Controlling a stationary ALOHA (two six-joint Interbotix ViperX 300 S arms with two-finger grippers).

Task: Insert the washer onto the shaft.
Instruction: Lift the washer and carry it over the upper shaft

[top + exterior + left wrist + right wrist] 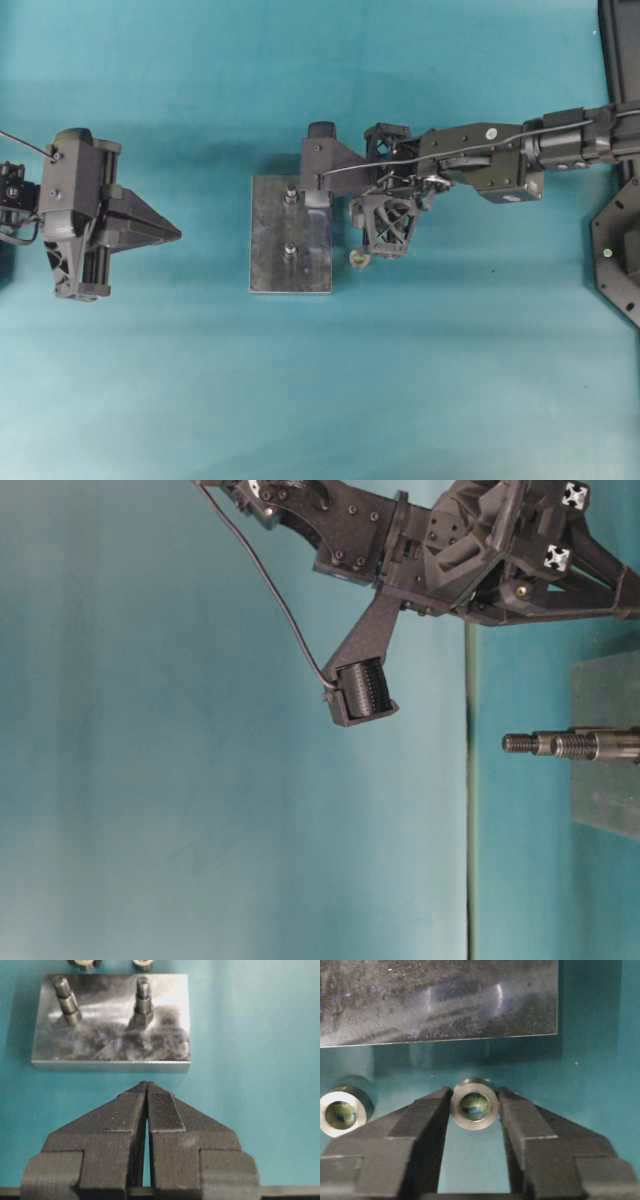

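Observation:
A steel plate (270, 235) carries two upright threaded shafts, the far shaft (290, 195) and the near shaft (289, 250); both also show in the left wrist view (67, 997) (143, 1002). My right gripper (474, 1096) is low at the plate's right edge, shut on a steel washer (475, 1121) pinched between both fingertips. In the overhead view that washer is hidden under the right gripper (342, 200). A second washer (342, 1112) lies on the cloth beside it (357, 260). My left gripper (146, 1085) is shut and empty, well left of the plate (176, 235).
The teal cloth covers the table. The right arm (480, 160) reaches in from the right, above the plate's far corner. In the table-level view the shafts (560, 744) stick out of the plate (605, 810), with the right arm (480, 550) over them.

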